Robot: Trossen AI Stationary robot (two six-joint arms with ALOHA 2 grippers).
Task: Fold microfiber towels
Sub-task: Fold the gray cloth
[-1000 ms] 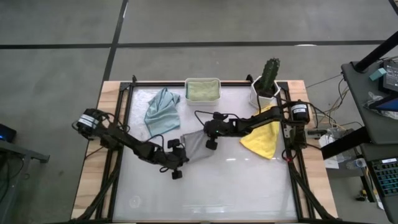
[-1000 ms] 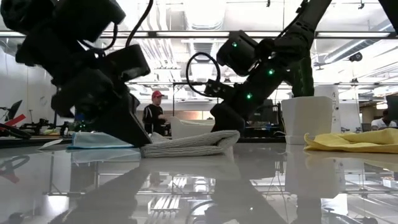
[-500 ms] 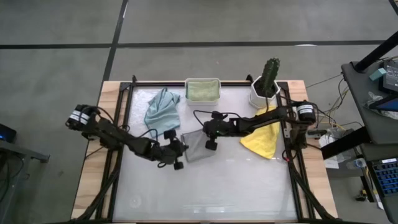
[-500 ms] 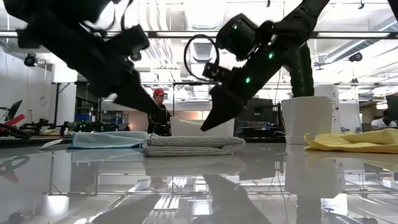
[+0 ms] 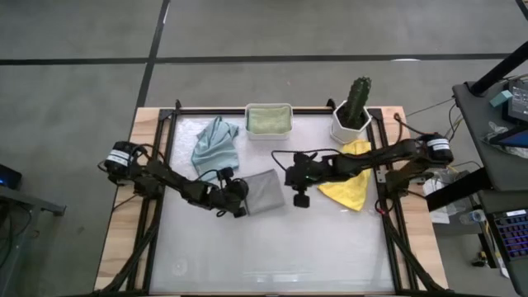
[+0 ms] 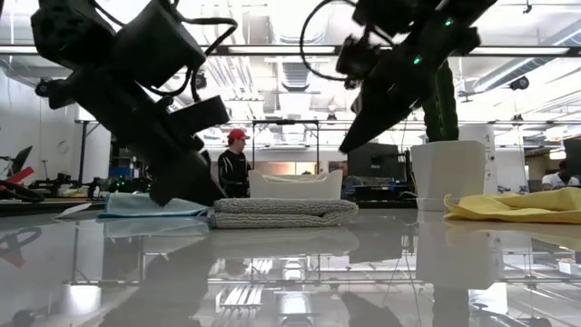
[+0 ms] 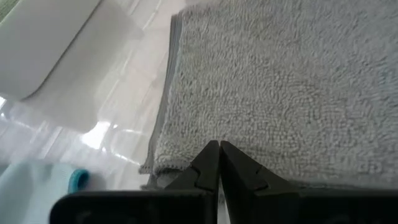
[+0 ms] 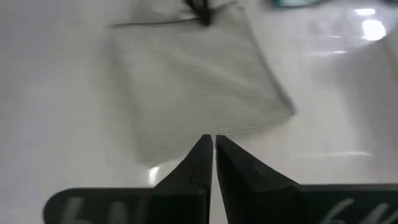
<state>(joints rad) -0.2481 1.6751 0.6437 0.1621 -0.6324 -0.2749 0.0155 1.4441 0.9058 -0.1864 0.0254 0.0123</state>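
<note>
White glossy tabletop (image 5: 272,247) is bearing a folded grey microfiber towel (image 5: 262,191); its nine-o'clock edge is being pressed by the left gripper (image 5: 238,198), fingers pressed together. At three o'clock the right gripper (image 5: 300,196) is being held clear, also pressed together. Judged next: the grey microfiber towel needs further work.

The folded towel (image 5: 264,191) lies mid-table between 2 grippers: left gripper (image 5: 240,196) touching, right gripper (image 5: 290,177) just beside.

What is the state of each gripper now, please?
Left gripper: shut, holding nothing, at the grey towel's edge.
Right gripper: shut, holding nothing, above the table beside that towel.
</note>
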